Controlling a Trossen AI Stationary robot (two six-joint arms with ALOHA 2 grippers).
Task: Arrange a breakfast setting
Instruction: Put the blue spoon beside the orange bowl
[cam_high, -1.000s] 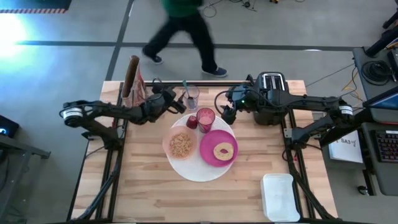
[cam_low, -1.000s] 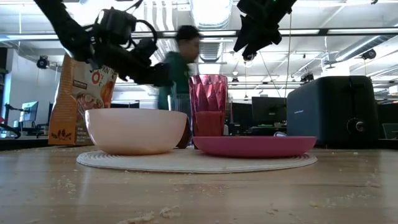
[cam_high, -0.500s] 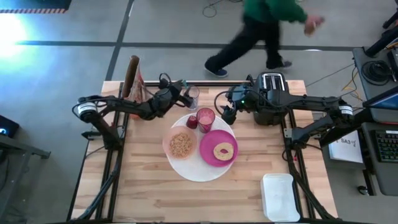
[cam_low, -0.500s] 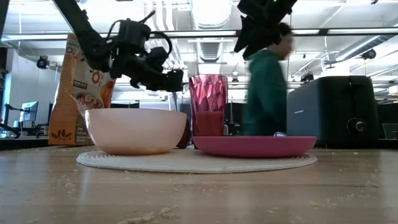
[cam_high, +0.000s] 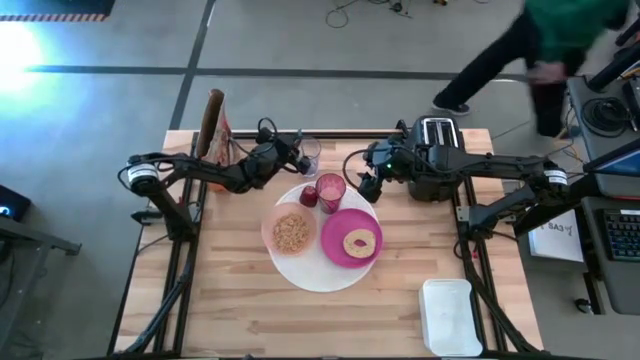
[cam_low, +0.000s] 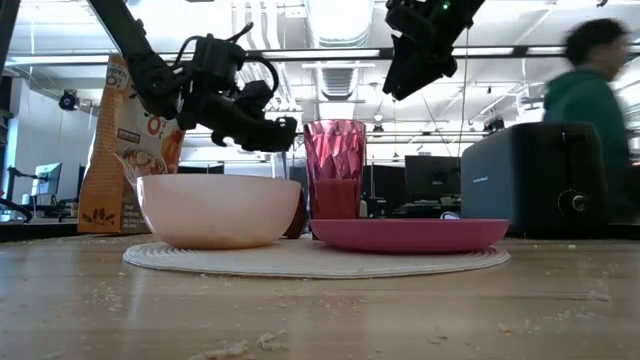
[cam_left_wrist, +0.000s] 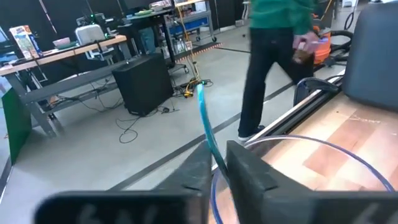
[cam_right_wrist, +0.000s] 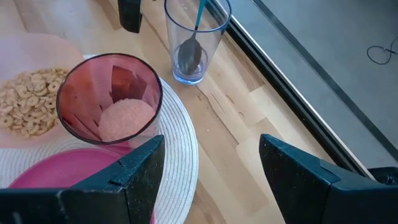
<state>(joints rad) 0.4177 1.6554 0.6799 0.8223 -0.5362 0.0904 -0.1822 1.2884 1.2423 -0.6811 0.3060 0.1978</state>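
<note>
A clear glass (cam_right_wrist: 196, 37) stands near the table's far edge with the teal-handled spoon (cam_right_wrist: 189, 57) upright in it, bowl end down. My left gripper (cam_high: 292, 152) is at the glass, shut on the spoon's handle. The white placemat (cam_high: 312, 275) carries the peach bowl (cam_high: 291, 232) of cereal, the magenta plate (cam_high: 336, 250) with the bagel (cam_high: 359, 242), the pink cup (cam_high: 331, 190) and the red fruit (cam_high: 309, 195). My right gripper (cam_right_wrist: 211, 165) hangs open above the cup, touching nothing. My left gripper pinches the spoon's teal handle (cam_left_wrist: 210, 140) between its two fingers, above the glass's rim (cam_left_wrist: 298, 140). The fingers come in about level from the table's left and lie across the handle. The spoon leans upright, its bowl end (cam_right_wrist: 188, 61) on the glass's bottom.
The black toaster (cam_high: 437, 150) stands at the far right under my right arm. A crinkled cereal bag (cam_high: 212, 125) stands at the far left corner. A white container (cam_high: 447, 315) lies near the front right. A person walks on the floor beyond the table.
My left gripper has moved toward the table's right, up to the glass, and has shut on the spoon's handle. The person behind the table has walked from left to right.
</note>
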